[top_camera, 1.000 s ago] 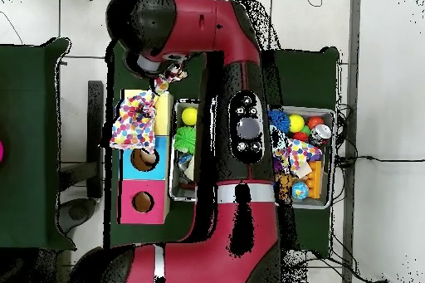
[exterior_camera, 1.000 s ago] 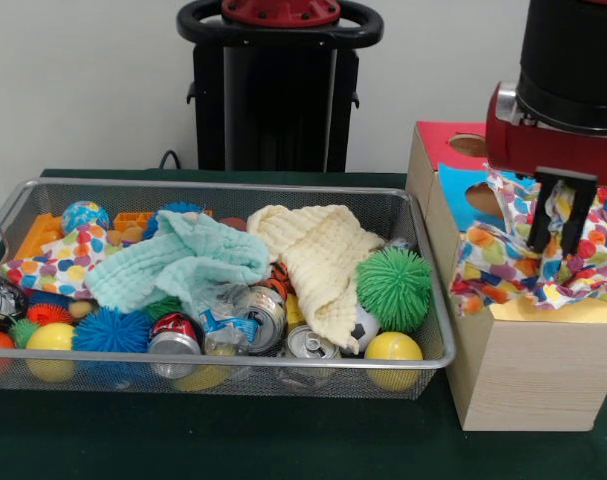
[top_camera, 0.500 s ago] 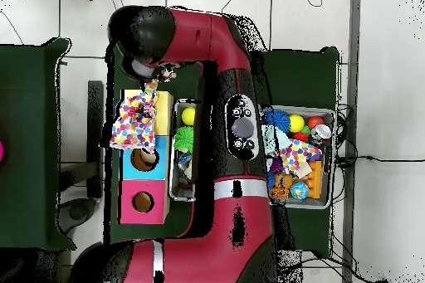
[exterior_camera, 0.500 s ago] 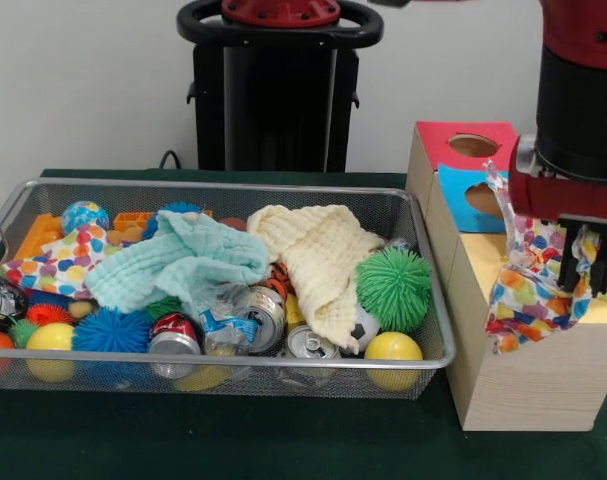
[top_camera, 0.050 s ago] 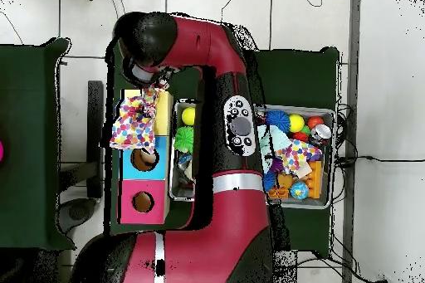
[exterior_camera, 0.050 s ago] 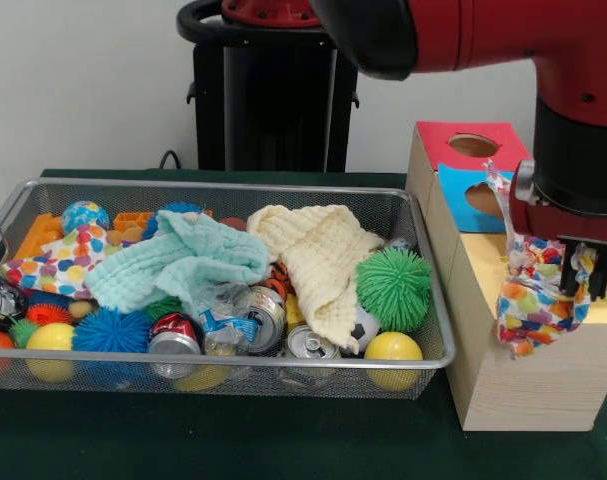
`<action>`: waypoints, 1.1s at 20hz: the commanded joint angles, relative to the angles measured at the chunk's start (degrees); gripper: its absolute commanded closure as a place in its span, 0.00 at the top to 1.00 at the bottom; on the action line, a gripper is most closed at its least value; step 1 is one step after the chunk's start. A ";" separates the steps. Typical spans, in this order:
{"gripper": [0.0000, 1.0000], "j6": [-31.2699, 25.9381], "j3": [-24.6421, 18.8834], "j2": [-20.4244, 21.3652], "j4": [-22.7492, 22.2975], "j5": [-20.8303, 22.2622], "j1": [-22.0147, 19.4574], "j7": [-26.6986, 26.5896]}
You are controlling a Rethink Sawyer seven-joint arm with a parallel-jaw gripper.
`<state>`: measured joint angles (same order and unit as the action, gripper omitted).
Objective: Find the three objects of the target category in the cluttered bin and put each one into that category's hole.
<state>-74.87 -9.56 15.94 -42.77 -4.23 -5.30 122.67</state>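
A polka-dot cloth [exterior_camera, 0.050 s ago: 531, 302] hangs bunched over the yellow end of the wooden sorting box [exterior_camera, 0.050 s ago: 523, 385], draping down its front face. My gripper [exterior_camera, 0.050 s ago: 580, 280] is low over that yellow top, shut on the cloth, which wraps round its fingers [exterior_camera, 0.050 s ago: 596, 272]. From overhead the polka-dot cloth [top_camera, 0.050 s ago: 133, 126] covers the yellow section, and my gripper [top_camera, 0.050 s ago: 152, 101] is at its edge. In the wire bin [exterior_camera, 0.050 s ago: 233, 361] lie a mint cloth [exterior_camera, 0.050 s ago: 183, 260], a cream cloth [exterior_camera, 0.050 s ago: 318, 250] and a second dotted cloth [exterior_camera, 0.050 s ago: 53, 262].
The box also has a blue section with a hole [exterior_camera, 0.050 s ago: 483, 200] and a red section with a hole [exterior_camera, 0.050 s ago: 473, 146]. Spiky balls, yellow balls and drink cans [exterior_camera, 0.050 s ago: 175, 335] fill the bin. My arm crosses over the bin [top_camera, 0.050 s ago: 187, 172] in the overhead view.
My gripper has gone down and toward the yellow end's outer edge with the cloth. The cloth now hangs more tightly bunched. The bin's contents have not moved.
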 commanded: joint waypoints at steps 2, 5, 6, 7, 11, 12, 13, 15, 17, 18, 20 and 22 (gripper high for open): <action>0.00 -12.15 -1.29 -0.89 -5.21 -2.81 -0.74 8.93; 0.00 -14.43 -1.85 -1.81 -3.86 -3.37 -0.94 8.21; 0.00 -15.36 -2.03 -1.73 -3.97 -3.60 -1.01 7.85; 0.00 -15.54 -2.04 -1.46 -4.24 -3.79 -1.03 7.73; 0.00 -15.74 -2.27 -1.14 -4.90 -4.51 -1.08 6.97; 0.00 -15.67 -2.40 -1.26 -4.91 -4.72 -1.09 6.69; 0.00 -15.62 -2.58 -1.75 -4.39 -4.72 -1.06 6.33; 0.00 -13.87 -3.16 -2.48 -4.23 -4.92 -1.02 4.96; 0.00 -11.93 -3.84 -3.62 -3.52 -4.93 -1.03 3.41; 0.00 -10.54 -4.16 -3.93 -3.56 -5.13 -1.06 2.80; 0.00 -8.43 -4.59 -4.79 -3.29 -5.18 -1.02 1.71; 0.00 -6.85 -4.78 -5.06 -4.00 -5.36 -0.97 0.99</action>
<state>-86.40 -9.57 14.47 -42.73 -8.59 -5.30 122.67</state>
